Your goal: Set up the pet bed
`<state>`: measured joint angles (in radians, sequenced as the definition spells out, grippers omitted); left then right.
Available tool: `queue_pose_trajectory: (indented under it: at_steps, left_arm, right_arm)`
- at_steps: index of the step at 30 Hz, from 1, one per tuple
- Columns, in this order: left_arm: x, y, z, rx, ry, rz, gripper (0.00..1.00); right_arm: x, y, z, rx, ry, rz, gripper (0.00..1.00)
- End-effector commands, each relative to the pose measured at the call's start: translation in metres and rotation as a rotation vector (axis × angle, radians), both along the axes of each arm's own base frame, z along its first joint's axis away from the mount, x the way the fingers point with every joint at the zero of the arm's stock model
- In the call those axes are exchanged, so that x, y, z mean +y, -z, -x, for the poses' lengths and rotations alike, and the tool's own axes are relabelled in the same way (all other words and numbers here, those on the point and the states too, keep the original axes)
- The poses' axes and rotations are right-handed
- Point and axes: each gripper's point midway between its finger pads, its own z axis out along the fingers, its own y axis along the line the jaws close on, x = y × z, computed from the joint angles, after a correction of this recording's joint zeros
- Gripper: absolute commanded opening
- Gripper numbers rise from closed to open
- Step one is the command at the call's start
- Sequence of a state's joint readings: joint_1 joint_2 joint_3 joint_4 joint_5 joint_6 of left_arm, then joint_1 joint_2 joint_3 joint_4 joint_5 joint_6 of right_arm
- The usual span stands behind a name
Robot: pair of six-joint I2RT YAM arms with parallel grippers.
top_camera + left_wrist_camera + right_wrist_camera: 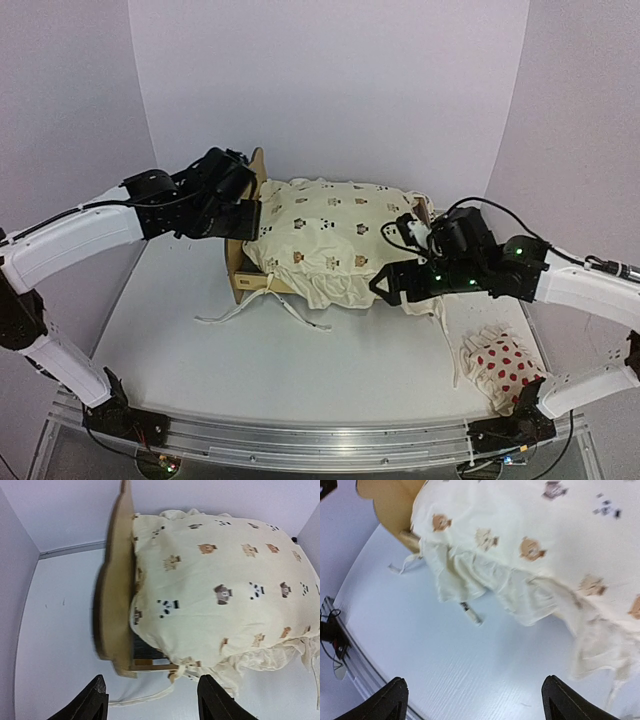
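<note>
Toward the desk's [250,360] far edge, the light plywood pet bed [240,278] with a scalloped headboard holds the cream animal-print ruffled cushion [335,235]. The left claw [152,679] and right claw [473,680] are both spread and empty.

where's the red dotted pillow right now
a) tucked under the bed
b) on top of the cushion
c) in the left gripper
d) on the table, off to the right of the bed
d: the pillow lies on the table near its right front corner, apart from the cushion and the bed.
</note>
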<state>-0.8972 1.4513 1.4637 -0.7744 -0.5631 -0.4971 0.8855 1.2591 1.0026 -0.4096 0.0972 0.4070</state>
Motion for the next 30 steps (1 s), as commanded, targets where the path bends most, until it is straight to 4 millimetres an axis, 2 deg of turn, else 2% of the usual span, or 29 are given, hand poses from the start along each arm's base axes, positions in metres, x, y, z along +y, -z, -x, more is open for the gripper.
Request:
queue_pose_trajectory:
  at_steps: [1, 6, 9, 11, 15, 19, 22, 24, 26, 30]
  left_arm:
    - [-0.065, -0.018, 0.01, -0.092, 0.135, -0.07, 0.68]
    - [-0.153, -0.014, 0.02, -0.139, 0.318, -0.127, 0.86]
    - [-0.204, -0.003, 0.028, -0.152, 0.445, -0.138, 0.99]
    - [-0.234, -0.001, 0.03, -0.149, 0.522, -0.114, 1.0]
    - [-0.29, 0.022, 0.037, -0.129, 0.697, -0.094, 0.97]
    - [-0.333, 0.042, 0.037, -0.148, 0.799, -0.104, 0.9]
    - [-0.353, 0.059, 0.036, -0.18, 0.868, -0.128, 0.84]
    - [-0.358, 0.065, 0.034, -0.2, 0.874, -0.128, 0.81]
    - [-0.357, 0.07, 0.034, -0.202, 0.864, -0.121, 0.79]
    - [-0.342, 0.061, 0.036, -0.206, 0.83, -0.095, 0.75]
  right_arm:
    - [-0.07, 0.005, -0.026, -0.03, 0.188, 0.197, 0.94]
    - [-0.106, -0.004, -0.043, -0.026, 0.321, 0.182, 0.94]
    - [-0.131, -0.01, -0.05, -0.041, 0.407, 0.187, 0.94]
    - [-0.15, -0.011, -0.054, -0.037, 0.464, 0.201, 0.94]
    - [-0.185, -0.001, -0.058, 0.033, 0.576, 0.171, 0.94]
    - [-0.205, 0.015, -0.057, 0.115, 0.638, 0.114, 0.93]
    - [-0.212, 0.024, -0.061, 0.174, 0.66, 0.068, 0.92]
    - [-0.208, 0.026, -0.074, 0.203, 0.657, -0.006, 0.9]
    - [-0.202, 0.032, -0.092, 0.252, 0.648, -0.077, 0.87]
    - [-0.19, 0.029, -0.134, 0.285, 0.63, -0.115, 0.79]
